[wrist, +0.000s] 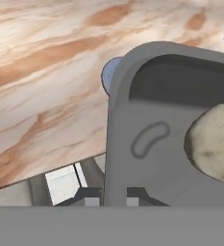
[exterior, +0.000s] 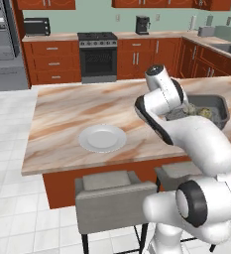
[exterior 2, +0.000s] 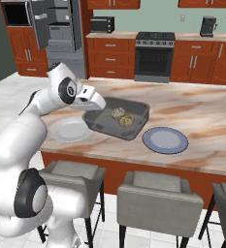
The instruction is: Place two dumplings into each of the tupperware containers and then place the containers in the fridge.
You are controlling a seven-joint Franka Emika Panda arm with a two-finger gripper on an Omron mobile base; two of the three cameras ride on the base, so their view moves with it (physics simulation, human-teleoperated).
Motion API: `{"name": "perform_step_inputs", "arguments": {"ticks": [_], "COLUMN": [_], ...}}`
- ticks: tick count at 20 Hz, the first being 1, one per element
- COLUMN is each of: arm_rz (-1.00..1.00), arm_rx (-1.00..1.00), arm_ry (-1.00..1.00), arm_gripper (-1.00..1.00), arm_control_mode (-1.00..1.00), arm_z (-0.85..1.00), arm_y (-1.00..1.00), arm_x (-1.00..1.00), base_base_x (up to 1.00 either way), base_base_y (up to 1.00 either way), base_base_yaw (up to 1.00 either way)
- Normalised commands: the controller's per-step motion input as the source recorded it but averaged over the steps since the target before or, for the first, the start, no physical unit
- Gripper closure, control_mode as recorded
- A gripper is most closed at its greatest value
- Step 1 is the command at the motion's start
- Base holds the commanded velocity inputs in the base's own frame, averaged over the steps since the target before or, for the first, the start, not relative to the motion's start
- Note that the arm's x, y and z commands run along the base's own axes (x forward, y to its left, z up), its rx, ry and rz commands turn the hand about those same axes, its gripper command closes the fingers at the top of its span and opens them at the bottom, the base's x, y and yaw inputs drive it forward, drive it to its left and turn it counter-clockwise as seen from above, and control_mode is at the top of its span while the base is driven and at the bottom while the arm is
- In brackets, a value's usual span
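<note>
Right base view: the closed gripper [exterior 2: 99, 103] is clamping the rim of a grey rectangular tupperware container [exterior 2: 134, 123], carrying two tan dumplings [exterior 2: 122, 117], lifted above the marble island counter [exterior 2: 206, 118].

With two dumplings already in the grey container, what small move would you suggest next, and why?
Probably lift the grey rectangular tupperware container a little higher off the marble counter before turning toward the open fridge. The gripper looks shut on its rim, it already sits tilted, and two tan dumplings lie inside.
</note>
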Motion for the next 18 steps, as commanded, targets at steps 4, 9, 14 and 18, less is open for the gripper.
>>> {"name": "perform_step_inputs", "arguments": {"ticks": [4,9,14,18], "arm_rz": [0.09,0.17,0.21,0.21], "arm_rx": [-0.05,0.00,-0.02,0.00], "arm_ry": [0.03,0.00,0.07,0.08], "arm_gripper": [1.00,1.00,1.00,1.00], "arm_control_mode": [-1.00,-1.00,-1.00,-1.00], "arm_z": [0.17,0.03,0.00,-0.01], "arm_y": [0.41,0.50,0.27,0.04], "arm_x": [-0.85,-0.67,-0.25,-0.14], "base_base_x": [0.00,0.00,0.00,0.00], "base_base_y": [0.00,0.00,0.00,0.00], "base_base_yaw": [0.00,0.00,0.00,0.00]}}
